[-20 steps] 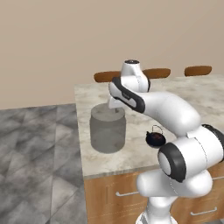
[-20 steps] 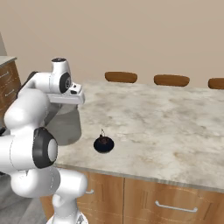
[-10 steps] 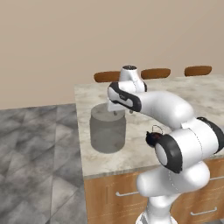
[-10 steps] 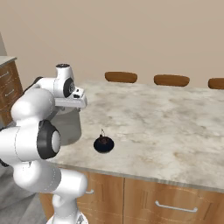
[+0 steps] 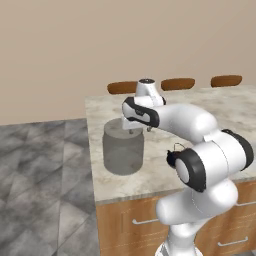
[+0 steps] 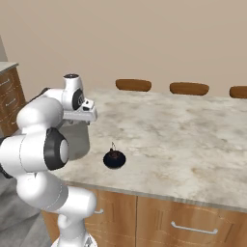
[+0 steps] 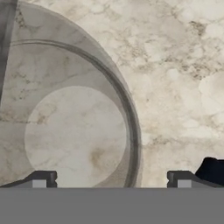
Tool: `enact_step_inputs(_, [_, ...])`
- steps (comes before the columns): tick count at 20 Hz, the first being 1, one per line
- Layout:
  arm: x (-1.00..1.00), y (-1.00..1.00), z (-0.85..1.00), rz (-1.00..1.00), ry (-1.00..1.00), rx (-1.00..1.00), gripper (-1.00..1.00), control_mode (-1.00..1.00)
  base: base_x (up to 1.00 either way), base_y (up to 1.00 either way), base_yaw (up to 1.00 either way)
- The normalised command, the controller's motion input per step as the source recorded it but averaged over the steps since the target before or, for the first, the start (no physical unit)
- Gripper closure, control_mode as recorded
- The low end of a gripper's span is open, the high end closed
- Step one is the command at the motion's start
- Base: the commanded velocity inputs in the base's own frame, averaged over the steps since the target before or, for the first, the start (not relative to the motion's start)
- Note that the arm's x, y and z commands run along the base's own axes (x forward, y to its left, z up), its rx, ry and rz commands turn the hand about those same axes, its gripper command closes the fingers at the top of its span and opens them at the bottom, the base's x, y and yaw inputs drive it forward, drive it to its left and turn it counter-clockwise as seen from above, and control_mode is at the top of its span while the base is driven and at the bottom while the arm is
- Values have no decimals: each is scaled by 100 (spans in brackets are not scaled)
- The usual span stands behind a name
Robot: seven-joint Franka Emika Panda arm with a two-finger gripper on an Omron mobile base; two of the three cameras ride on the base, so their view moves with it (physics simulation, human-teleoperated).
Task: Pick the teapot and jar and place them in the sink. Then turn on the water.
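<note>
Jar (image 5: 123, 149) beneath wide-spread, empty pincer (image 5: 136, 129)

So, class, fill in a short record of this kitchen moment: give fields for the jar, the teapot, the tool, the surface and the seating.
jar: large translucent grey glass jar standing upright near the counter's left edge
teapot: small black teapot with wire handle, on the counter, apart from the jar
tool: tool directly above the jar's lid, fingers spread over its rim, nothing held
surface: marble island counter over wooden drawers
seating: brown stool tops along the far side
</note>
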Motion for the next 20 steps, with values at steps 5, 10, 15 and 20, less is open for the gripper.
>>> enact_step_inputs(5, [5, 0, -13, 0, 2, 0, -100, -100, 0, 0, 0])
enact_step_inputs(10, [3, 0, -16, 0, 2, 0, -100, -100, 0, 0, 0])
enact_step_inputs(15, [3, 0, -20, 0, 3, 0, -100, -100, 0, 0, 0])
enact_step_inputs(20, [0, 0, -6, 0, 1, 0, 100, -100, 0, 0, 0])
